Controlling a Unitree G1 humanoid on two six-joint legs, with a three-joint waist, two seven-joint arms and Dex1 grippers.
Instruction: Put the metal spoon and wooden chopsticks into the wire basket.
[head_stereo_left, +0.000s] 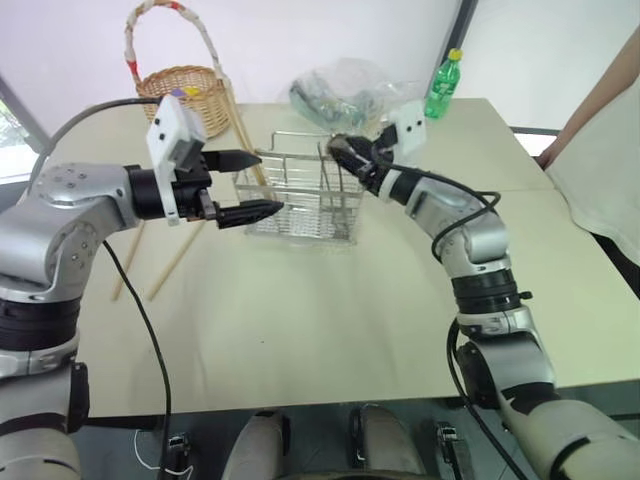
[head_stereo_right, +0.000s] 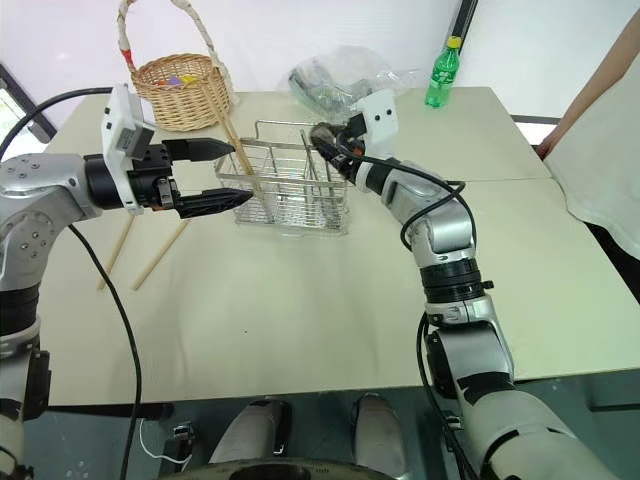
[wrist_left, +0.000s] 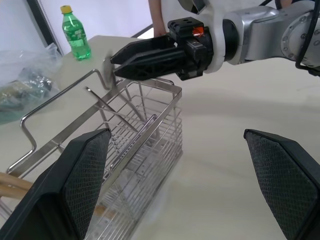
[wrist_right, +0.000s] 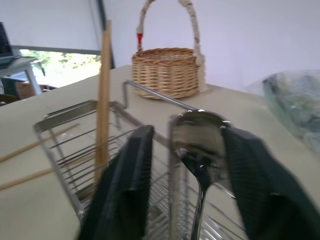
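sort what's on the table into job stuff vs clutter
Job:
- spoon, between the right end effector's fingers over the wire basket
- two chopsticks standing in the wire basket
- two chopsticks on the table

Lying about:
- wicker basket
- green bottle
- plastic bag

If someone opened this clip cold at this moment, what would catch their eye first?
Most likely the right tool poised over the wire basket mid-table, its fingers parted with the metal spoon standing bowl-up between them. Two wooden chopsticks already lean upright in the basket, while two more lie flat on the table beside it. The left tool hangs open at the basket's near-left corner.
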